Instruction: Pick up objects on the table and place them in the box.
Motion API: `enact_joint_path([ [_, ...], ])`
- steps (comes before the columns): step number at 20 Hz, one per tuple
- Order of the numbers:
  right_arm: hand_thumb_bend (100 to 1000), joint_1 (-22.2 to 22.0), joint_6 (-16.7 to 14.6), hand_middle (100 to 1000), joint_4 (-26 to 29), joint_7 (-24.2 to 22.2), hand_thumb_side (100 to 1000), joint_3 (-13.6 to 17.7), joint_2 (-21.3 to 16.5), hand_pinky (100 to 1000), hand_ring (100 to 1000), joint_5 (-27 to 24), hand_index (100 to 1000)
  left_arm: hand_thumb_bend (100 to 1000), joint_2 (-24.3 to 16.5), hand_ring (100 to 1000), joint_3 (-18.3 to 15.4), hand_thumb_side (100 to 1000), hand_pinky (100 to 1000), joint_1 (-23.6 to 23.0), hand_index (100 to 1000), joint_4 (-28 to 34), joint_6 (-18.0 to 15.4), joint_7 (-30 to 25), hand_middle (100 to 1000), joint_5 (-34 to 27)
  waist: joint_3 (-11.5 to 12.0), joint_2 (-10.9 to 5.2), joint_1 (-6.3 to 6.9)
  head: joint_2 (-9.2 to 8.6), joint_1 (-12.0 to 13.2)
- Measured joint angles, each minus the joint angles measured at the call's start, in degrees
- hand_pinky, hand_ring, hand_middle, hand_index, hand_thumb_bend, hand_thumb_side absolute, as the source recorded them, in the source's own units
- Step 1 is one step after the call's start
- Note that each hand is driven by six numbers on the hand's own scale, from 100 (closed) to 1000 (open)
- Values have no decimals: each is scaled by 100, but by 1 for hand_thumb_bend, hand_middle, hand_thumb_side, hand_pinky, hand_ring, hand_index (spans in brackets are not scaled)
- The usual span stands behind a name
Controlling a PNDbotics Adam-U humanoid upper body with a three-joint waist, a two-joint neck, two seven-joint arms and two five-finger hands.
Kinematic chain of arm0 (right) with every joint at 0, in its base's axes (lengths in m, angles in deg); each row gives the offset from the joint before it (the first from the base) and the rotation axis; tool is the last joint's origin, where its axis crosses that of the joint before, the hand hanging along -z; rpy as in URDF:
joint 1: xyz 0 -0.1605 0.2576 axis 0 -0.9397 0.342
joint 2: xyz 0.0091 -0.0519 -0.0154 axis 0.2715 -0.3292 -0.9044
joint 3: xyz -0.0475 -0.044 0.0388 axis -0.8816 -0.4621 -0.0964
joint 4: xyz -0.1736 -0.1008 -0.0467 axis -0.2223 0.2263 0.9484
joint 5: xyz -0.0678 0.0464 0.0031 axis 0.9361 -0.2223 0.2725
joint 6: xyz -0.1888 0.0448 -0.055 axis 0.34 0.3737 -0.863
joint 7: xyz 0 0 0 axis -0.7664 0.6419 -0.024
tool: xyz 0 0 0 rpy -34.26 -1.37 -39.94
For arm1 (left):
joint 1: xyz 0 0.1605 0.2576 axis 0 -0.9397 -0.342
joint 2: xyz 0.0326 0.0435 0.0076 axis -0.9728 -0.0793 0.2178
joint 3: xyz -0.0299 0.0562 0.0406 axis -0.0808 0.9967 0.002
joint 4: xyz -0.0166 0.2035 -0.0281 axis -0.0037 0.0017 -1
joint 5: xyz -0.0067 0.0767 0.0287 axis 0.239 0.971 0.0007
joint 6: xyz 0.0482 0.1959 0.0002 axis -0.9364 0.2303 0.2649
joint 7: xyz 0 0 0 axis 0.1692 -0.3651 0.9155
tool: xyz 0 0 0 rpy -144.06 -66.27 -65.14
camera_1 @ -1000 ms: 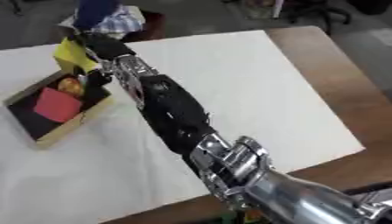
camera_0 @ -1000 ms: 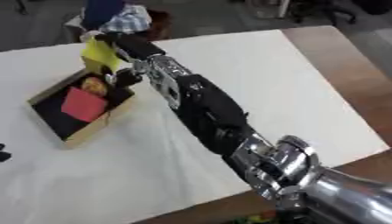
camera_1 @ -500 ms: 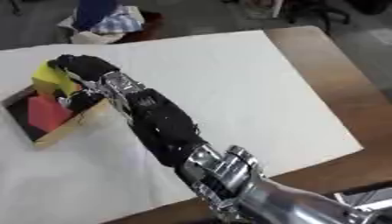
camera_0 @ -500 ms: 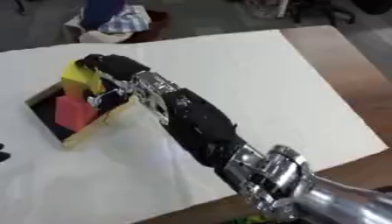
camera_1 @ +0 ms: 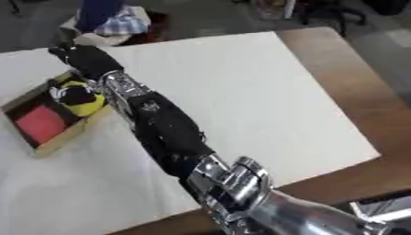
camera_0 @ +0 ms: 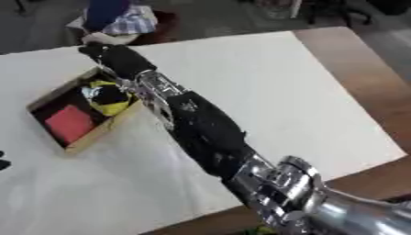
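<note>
Yellow object [camera_0: 108, 97], earlier pinched in right hand [camera_0: 115, 58] above box [camera_0: 47, 98], now lies inside box beside red block [camera_0: 69, 123]. Hand has let go and pulled back to box's far rim, above object; black fingers blurred, cannot tell how far open. Box on white table [camera_0: 265, 92], left part. Left eye view alone shows dark left hand [camera_0: 3, 162] at left edge.

The box [camera_0: 86, 141] is tan with a dark inside. In it lie a red block [camera_0: 70, 123] and a yellow object [camera_0: 110, 97]. The table [camera_0: 265, 82] is cream.
</note>
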Motion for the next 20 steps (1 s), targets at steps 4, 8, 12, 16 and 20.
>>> enact_joint_path([
  [4,100,126,-10,922,266,79,654,14,-182,890,875,-462,998,100,0,522,-1,917,634,-28,750,0,0,2,530,0,-56,0,-1,2,38],
  [8,100,209,-128,897,594,51,552,-40,-500,872,838,-1114,993,100,-3,522,-4,915,636,-36,750,0,-6,21,531,0,-140,0,-1,6,101],
  [12,100,179,-273,885,1019,-96,498,-153,-923,861,817,-1850,993,100,-5,522,-26,915,636,-41,750,0,-11,38,532,0,-237,0,-1,13,175],
  [16,100,-58,-326,855,1477,-243,519,-237,-1344,850,790,-2526,983,100,-8,522,-46,916,637,-65,750,0,-12,61,532,0,-352,0,-2,60,282],
  [20,100,-490,-313,817,2006,-307,606,-247,-1738,842,763,-3356,966,100,-9,522,-75,915,637,-85,751,0,-20,81,533,11,-457,0,-2,64,486],
])
